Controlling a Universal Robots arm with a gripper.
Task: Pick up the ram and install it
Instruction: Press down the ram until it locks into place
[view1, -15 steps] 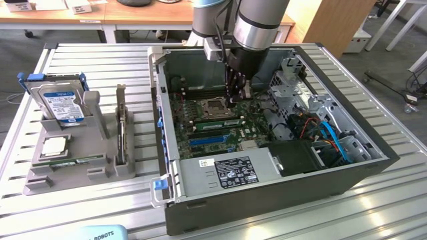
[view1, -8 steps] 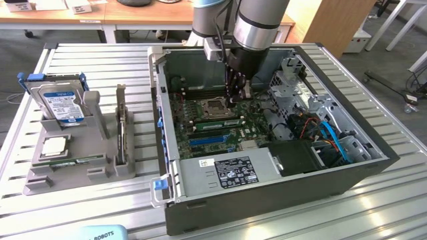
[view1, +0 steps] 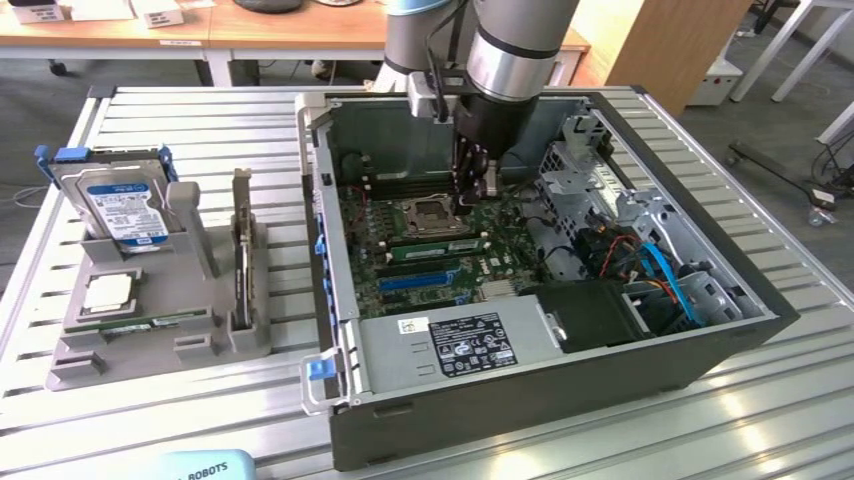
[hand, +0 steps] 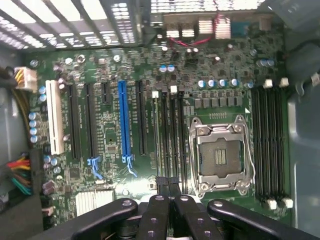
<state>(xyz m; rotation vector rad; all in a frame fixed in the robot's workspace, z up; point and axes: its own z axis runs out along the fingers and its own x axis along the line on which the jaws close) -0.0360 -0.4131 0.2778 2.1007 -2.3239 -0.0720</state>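
A thin green ram stick (view1: 134, 325) lies flat at the front of the grey holder tray (view1: 80, 370), on the exterior view's left. Another green stick (view1: 434, 243) stands in a memory slot just beside the empty processor socket (view1: 430, 213) inside the open computer case (view1: 534, 400). My gripper (view1: 485, 192) hangs inside the case, above the motherboard and close to the socket, far from the tray. In the wrist view the gripper (hand: 168, 187) is shut with its black fingertips pressed together over the dark memory slots (hand: 172, 140) next to the socket (hand: 220, 157); I see nothing held.
The tray also carries an upright hard drive (view1: 123, 205), a square silver processor chip (view1: 107, 290) and a tall dark expansion card (view1: 242, 250). Case walls, a drive cage (view1: 587, 180) and coloured cables (view1: 661, 270) crowd the arm. Slatted metal table (view1: 174, 430) lies all around.
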